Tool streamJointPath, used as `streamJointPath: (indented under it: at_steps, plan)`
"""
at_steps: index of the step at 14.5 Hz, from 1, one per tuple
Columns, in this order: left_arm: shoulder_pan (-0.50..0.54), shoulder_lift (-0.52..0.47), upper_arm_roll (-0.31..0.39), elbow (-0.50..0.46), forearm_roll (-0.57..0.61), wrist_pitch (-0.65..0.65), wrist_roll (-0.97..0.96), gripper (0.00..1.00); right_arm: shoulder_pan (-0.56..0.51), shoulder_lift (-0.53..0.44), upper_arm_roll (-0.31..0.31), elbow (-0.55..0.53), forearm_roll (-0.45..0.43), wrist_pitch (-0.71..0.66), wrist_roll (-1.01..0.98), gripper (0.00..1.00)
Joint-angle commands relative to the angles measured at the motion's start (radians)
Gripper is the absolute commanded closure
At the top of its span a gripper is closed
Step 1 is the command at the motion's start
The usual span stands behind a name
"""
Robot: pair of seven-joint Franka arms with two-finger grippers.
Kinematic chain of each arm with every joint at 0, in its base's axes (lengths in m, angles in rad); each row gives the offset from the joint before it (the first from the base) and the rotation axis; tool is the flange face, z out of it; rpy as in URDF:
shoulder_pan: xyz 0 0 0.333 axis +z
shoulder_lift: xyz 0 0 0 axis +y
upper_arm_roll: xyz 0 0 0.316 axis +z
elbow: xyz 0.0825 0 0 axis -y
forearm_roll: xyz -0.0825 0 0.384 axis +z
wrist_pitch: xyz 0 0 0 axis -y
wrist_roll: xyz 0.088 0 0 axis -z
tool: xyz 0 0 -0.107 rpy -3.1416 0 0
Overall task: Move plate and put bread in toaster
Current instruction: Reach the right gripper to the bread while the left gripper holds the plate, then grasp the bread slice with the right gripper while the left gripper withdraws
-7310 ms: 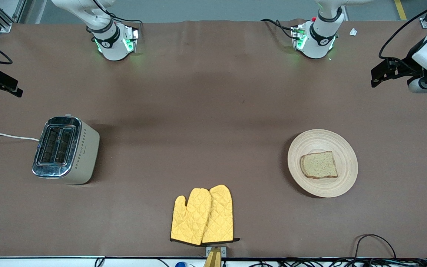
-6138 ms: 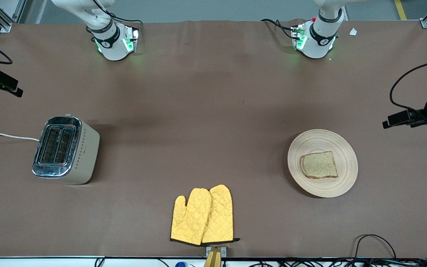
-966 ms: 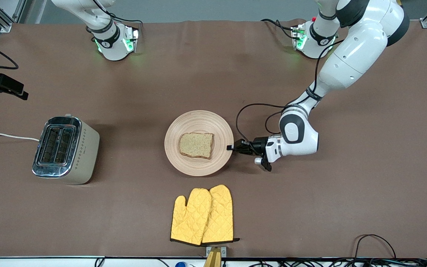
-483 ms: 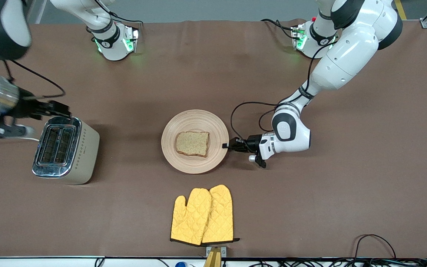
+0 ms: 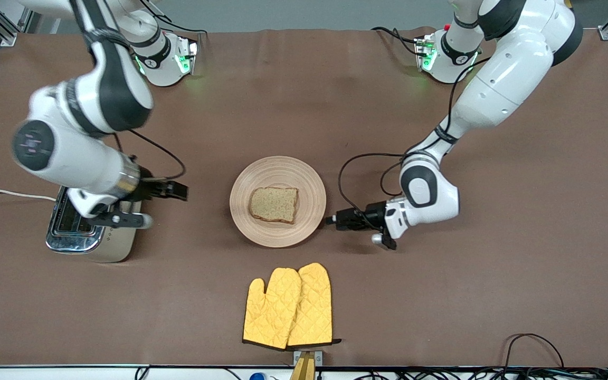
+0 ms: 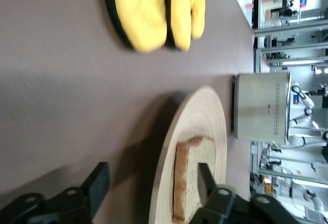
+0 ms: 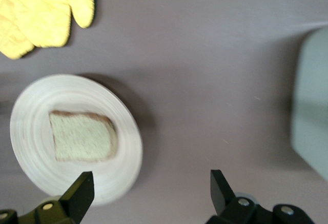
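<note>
Plate [image 5: 277,171] sits mid-table with the bread [image 5: 274,204] flat on it, and the yellow oven mitts [image 5: 288,306] lie at its 6 o'clock. Left gripper [image 5: 330,220] is low at the plate's 4 o'clock edge, fingers spread wide apart and holding nothing. Right gripper [image 5: 180,191] hangs at the plate's 9 o'clock, between it and the toaster [image 5: 85,240], likewise wide open and empty.

High front view, wrist views share plate [image 5: 277,174]
</note>
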Motion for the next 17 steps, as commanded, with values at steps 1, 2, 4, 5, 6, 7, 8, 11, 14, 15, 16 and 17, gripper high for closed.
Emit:
streamJointPath:
  at_steps: [1,2,4,5,6,7,8,11,14,15,16,17]
  plan:
    - [0.075,-0.075,0.009,-0.024,0.112,-0.004,-0.079,0.00,0.090,0.055,-0.009,-0.066,0.017,0.158,0.107,0.04]
    - [0.101,-0.089,0.009,-0.023,0.173,-0.021,-0.124,0.00,0.119,0.089,-0.009,-0.066,0.017,0.183,0.111,0.09]
    - [0.173,-0.113,0.008,-0.009,0.319,-0.079,-0.217,0.00,0.165,0.158,-0.009,-0.066,0.019,0.248,0.125,0.17]
    - [0.194,-0.129,0.008,0.002,0.377,-0.113,-0.269,0.00,0.178,0.182,-0.009,-0.069,0.019,0.282,0.145,0.19]
    - [0.207,-0.150,0.009,0.014,0.433,-0.143,-0.330,0.00,0.190,0.199,-0.009,-0.069,0.019,0.298,0.159,0.22]
    - [0.217,-0.173,0.011,0.026,0.494,-0.166,-0.396,0.00,0.198,0.216,-0.009,-0.069,0.019,0.312,0.161,0.25]
    - [0.239,-0.191,0.011,0.046,0.572,-0.200,-0.475,0.00,0.202,0.231,-0.009,-0.069,0.019,0.328,0.162,0.28]
    - [0.289,-0.247,0.009,0.106,0.764,-0.335,-0.643,0.00,0.221,0.276,-0.009,-0.075,0.019,0.388,0.190,0.32]
    - [0.296,-0.351,0.011,0.106,0.939,-0.406,-0.855,0.00,0.235,0.291,-0.009,-0.097,0.019,0.423,0.193,0.37]
    - [0.291,-0.381,0.011,0.107,1.000,-0.435,-0.927,0.00,0.239,0.291,-0.009,-0.113,0.019,0.445,0.193,0.39]
    - [0.290,-0.412,0.006,0.109,1.069,-0.467,-0.998,0.00,0.242,0.291,-0.009,-0.126,0.019,0.471,0.199,0.43]
    - [0.290,-0.441,0.005,0.109,1.128,-0.493,-1.047,0.00,0.242,0.291,-0.009,-0.132,0.019,0.480,0.207,0.50]
